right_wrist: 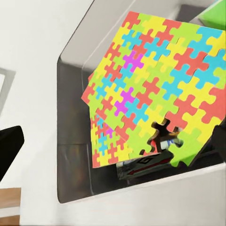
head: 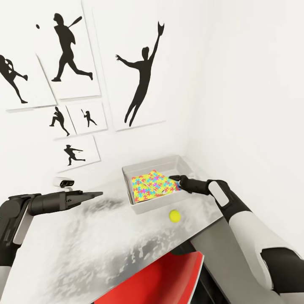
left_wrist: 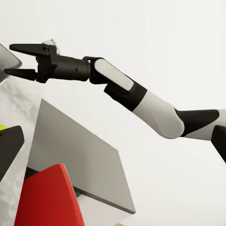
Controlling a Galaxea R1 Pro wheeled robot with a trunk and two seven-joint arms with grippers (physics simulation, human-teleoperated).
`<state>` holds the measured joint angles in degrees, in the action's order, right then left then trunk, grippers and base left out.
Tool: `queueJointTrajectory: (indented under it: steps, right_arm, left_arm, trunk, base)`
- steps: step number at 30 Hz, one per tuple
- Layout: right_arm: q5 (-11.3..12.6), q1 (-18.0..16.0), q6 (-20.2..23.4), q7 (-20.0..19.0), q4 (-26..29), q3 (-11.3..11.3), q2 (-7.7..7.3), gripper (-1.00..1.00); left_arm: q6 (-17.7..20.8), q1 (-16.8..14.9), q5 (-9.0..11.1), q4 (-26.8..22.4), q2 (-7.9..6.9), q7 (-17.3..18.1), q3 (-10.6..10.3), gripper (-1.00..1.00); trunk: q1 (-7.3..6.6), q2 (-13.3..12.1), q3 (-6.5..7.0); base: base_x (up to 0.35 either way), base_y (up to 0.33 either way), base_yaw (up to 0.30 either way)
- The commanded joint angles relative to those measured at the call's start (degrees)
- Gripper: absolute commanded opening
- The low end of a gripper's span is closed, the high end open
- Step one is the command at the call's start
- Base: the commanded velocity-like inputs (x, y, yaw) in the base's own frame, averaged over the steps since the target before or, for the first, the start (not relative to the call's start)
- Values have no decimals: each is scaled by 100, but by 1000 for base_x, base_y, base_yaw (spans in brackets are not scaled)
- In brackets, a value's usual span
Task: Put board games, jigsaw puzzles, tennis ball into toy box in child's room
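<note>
The light-grey toy box [head: 137, 207] stands on the table [head: 84, 249] against the wall corner. Two bright jigsaw puzzles [head: 150, 184] lie tilted inside it, overlapping. In the right wrist view the jigsaw puzzles [right_wrist: 150, 89] cover a board game [right_wrist: 143, 165] with white and red print, and a green edge [right_wrist: 214, 14] shows beyond them. The yellow tennis ball [head: 174, 216] rests on the table just in front of the toy box. My right gripper [head: 174, 180] hovers open over the box's right side, holding nothing. My left gripper [head: 95, 194] hangs open above the table, left of the box.
A red chair [head: 160, 274] is tucked under the table's front edge. A small white device [head: 64, 182] sits on the table by the wall, behind my left arm. Silhouette posters [head: 141, 67] hang on the wall. The white side wall runs close along the box's right.
</note>
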<state>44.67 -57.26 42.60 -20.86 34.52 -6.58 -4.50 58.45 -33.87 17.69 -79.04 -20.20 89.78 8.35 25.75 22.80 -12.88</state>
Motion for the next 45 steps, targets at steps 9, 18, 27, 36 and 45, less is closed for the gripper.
queueJointTrajectory:
  steps: [9, 18, 27, 36, 45]
  right_arm:
    - [-11, 311, 239, -21, 552, -118, -32, 100]
    - [-17, 726, 487, -2, 1467, -124, -72, 100]
    - [-19, 824, 511, 132, 1555, -130, -67, 100]
    - [-26, 831, 513, 796, 1547, -141, -21, 100]
    - [-337, 831, 514, 1474, 1533, -264, 31, 100]
  left_arm:
    - [61, 0, -3, 2, -2, 22, -1, 100]
    - [61, 3, -3, 2, -2, 22, 5, 100]
    - [61, 3, -3, 0, -2, 22, 8, 100]
    - [61, 3, -3, -1, -2, 22, 38, 100]
    - [61, 6, -3, -2, -2, 22, 43, 100]
  trunk:
    - [3, 12, -11]
    - [3, 12, -11]
    - [3, 12, -11]
    - [3, 12, -11]
    - [3, 12, -11]
  base:
    - [0, 0, 0]
    - [0, 0, 0]
    - [0, 0, 0]
    - [0, 0, 0]
    - [0, 0, 0]
